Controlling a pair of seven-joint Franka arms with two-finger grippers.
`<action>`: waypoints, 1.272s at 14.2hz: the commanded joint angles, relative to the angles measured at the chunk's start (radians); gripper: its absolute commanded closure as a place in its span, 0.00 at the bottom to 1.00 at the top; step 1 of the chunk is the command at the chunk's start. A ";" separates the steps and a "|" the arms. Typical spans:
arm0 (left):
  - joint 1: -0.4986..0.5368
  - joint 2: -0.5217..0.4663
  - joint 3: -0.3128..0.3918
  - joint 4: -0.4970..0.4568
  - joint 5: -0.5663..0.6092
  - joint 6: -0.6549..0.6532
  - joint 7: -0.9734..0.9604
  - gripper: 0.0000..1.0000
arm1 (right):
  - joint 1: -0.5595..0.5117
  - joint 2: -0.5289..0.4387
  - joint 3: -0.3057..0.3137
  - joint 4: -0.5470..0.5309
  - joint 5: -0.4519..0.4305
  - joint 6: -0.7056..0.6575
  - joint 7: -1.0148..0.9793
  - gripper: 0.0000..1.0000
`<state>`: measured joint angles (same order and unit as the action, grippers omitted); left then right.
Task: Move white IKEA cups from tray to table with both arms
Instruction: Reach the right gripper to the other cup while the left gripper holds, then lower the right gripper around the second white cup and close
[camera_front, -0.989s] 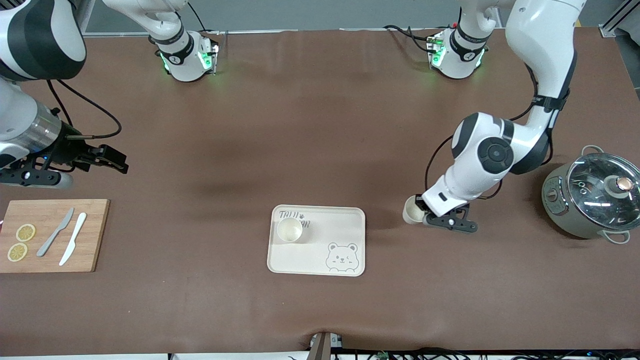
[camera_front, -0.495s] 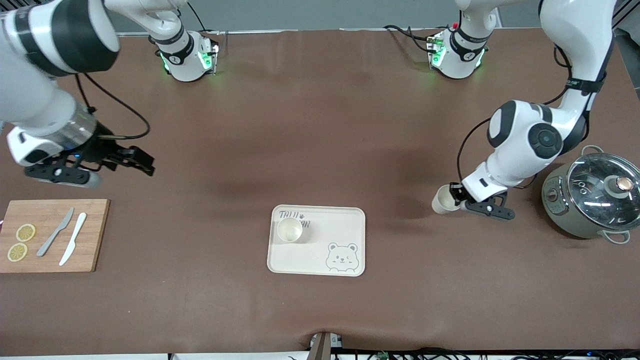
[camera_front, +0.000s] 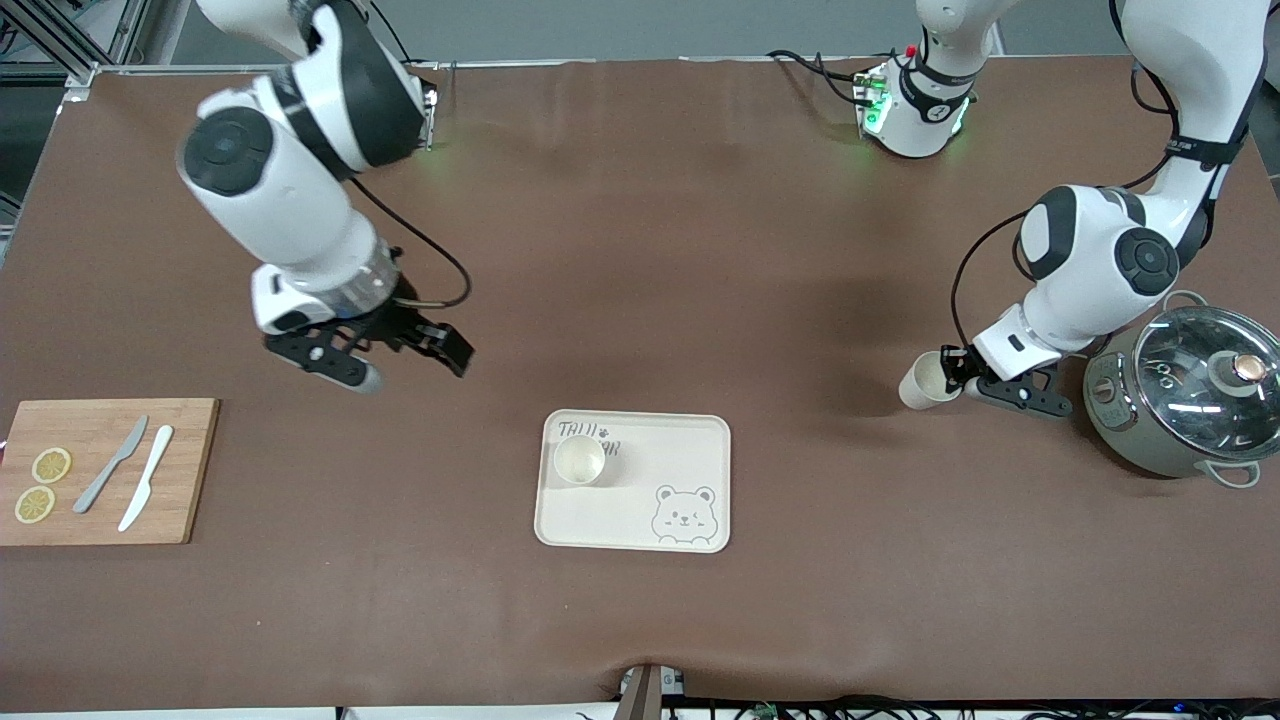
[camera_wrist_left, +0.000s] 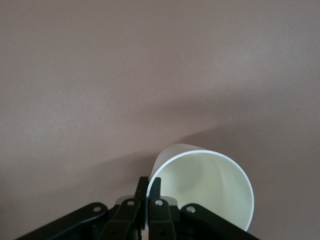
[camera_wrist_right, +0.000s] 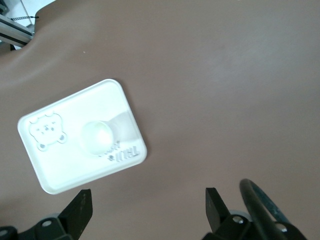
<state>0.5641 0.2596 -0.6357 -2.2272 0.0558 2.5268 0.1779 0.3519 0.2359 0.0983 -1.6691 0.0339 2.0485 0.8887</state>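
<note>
One white cup (camera_front: 579, 461) stands upright on the cream bear tray (camera_front: 640, 510), in the corner with the lettering. My left gripper (camera_front: 958, 378) is shut on the rim of a second white cup (camera_front: 921, 381), one finger inside and one outside; the cup hangs tilted over bare table between the tray and the pot. The left wrist view shows that cup (camera_wrist_left: 207, 182) pinched at its rim by the left gripper (camera_wrist_left: 148, 192). My right gripper (camera_front: 440, 350) hangs open and empty over the table toward the right arm's end. In its wrist view the tray (camera_wrist_right: 55, 170) and its cup (camera_wrist_right: 96, 137) lie up and to the left, not between the open fingers.
A grey pot with a glass lid (camera_front: 1185, 400) stands at the left arm's end, close beside the left gripper. A wooden cutting board (camera_front: 100, 500) with two knives and lemon slices lies at the right arm's end.
The left gripper has carried its cup away from the tray toward the pot. The right arm has swung from above the cutting board's end toward the middle of the table, still open.
</note>
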 joint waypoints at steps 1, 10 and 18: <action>0.031 -0.092 -0.024 -0.101 0.009 0.049 0.014 1.00 | 0.061 0.089 -0.011 0.058 -0.043 0.053 0.125 0.00; 0.152 -0.138 -0.024 -0.272 0.009 0.204 0.152 1.00 | 0.124 0.390 -0.017 0.253 -0.187 0.102 0.340 0.00; 0.211 -0.109 -0.024 -0.288 0.009 0.224 0.201 1.00 | 0.121 0.461 -0.019 0.252 -0.207 0.226 0.342 0.00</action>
<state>0.7436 0.1469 -0.6393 -2.5024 0.0558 2.7271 0.3611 0.4733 0.6715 0.0809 -1.4490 -0.1409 2.2691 1.2057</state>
